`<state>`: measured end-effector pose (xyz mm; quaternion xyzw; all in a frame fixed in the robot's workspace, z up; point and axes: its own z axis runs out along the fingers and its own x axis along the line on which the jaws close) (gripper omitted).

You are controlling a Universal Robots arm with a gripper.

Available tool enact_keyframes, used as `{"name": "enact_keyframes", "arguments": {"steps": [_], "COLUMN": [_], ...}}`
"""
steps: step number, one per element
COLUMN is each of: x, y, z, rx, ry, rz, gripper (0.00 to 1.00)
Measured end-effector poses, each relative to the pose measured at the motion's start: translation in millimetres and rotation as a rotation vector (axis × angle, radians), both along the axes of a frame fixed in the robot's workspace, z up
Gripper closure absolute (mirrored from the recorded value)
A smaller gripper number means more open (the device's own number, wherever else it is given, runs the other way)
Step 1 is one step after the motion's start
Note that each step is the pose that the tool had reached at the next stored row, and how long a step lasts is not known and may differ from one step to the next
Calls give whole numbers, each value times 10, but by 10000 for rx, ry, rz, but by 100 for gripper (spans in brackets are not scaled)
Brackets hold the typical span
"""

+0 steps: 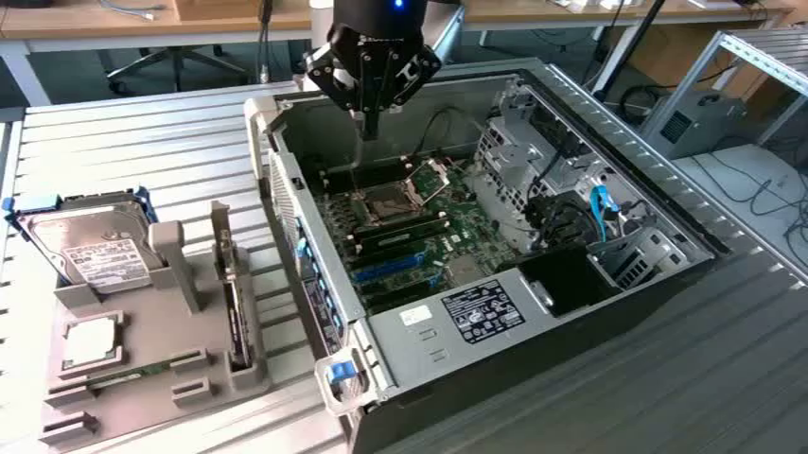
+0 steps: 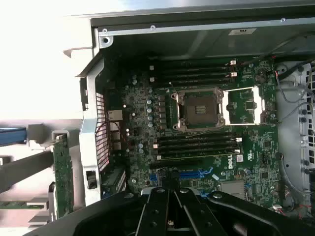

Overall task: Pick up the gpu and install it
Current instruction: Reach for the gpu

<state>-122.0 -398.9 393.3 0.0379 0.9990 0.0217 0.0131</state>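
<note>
Slatted table (image 1: 657, 378) under gpu (image 1: 234, 303), desks (image 1: 114, 21) behind

The gripper (image 1: 369, 135), fingers (image 1: 367, 118) together, hangs over the open computer case's (image 1: 297, 222) motherboard (image 1: 430, 227).

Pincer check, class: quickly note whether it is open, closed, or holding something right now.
Pincer: closed, holding nothing; the gpu stands apart in its grey holder.

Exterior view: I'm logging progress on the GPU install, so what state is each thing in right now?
gripper: shut, holding nothing.
gpu: standing on edge in the holder, not picked up.
case: lying on its side, open.
CPU socket: load plate flipped open.
hard drive: leaning in the holder.
</note>
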Motion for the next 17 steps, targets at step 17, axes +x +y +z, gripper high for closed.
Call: {"name": "enact_keyframes", "arguments": {"steps": [17], "x": [-33], "y": [0], "z": [0], "rx": [0], "ry": [0], "rz": [0], "gripper": [89]}}
